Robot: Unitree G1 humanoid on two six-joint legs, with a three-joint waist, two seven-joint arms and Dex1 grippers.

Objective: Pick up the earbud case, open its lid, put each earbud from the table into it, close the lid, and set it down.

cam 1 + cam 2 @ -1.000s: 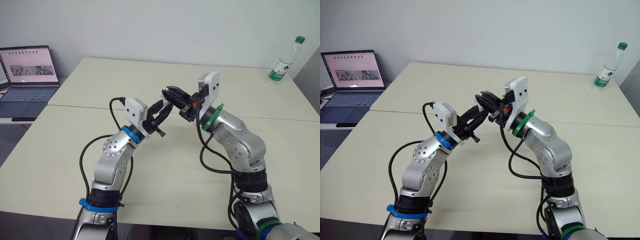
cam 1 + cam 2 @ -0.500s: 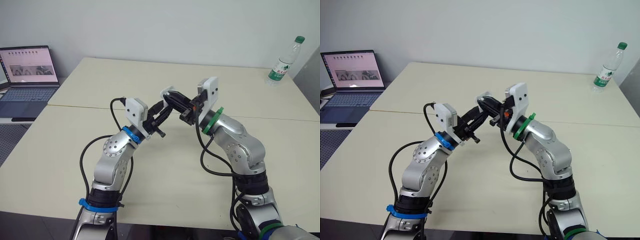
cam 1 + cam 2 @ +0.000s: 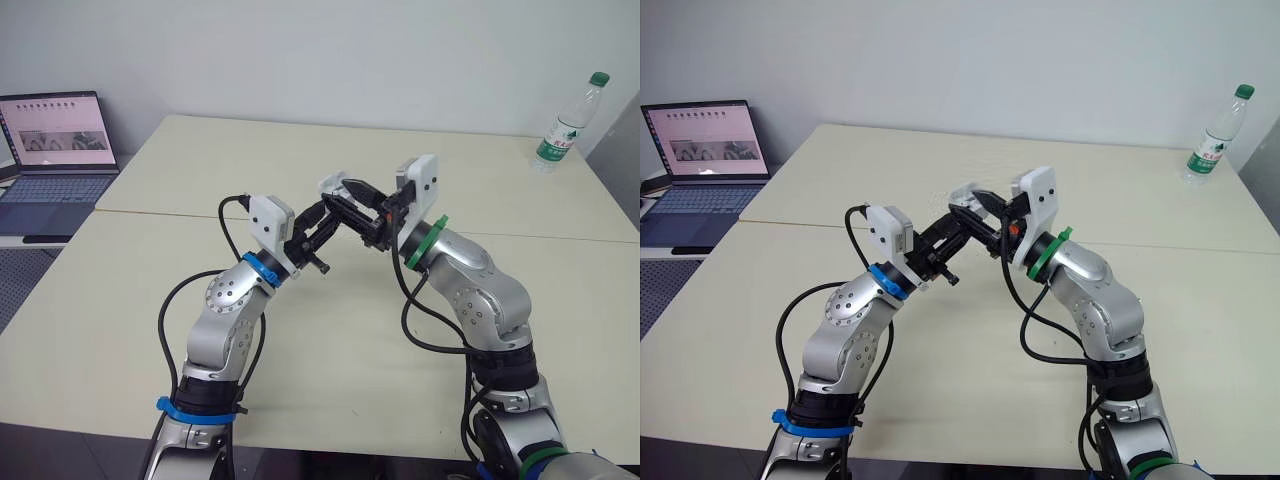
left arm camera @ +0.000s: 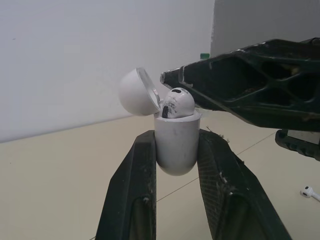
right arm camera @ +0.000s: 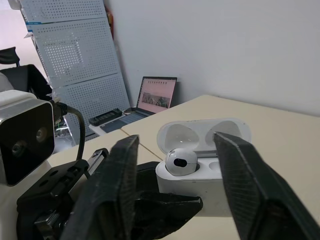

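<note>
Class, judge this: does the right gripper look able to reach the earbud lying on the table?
Probably yes. The right gripper is open and empty, and the loose earbud lies uncovered on the table; it only needs to draw back from the case.

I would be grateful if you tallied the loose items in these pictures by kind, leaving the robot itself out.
Earbud case: 1
Earbuds: 2, the earbud in the case and the loose earbud on the table
Laptop: 1
Water bottle: 1
Total: 5
</note>
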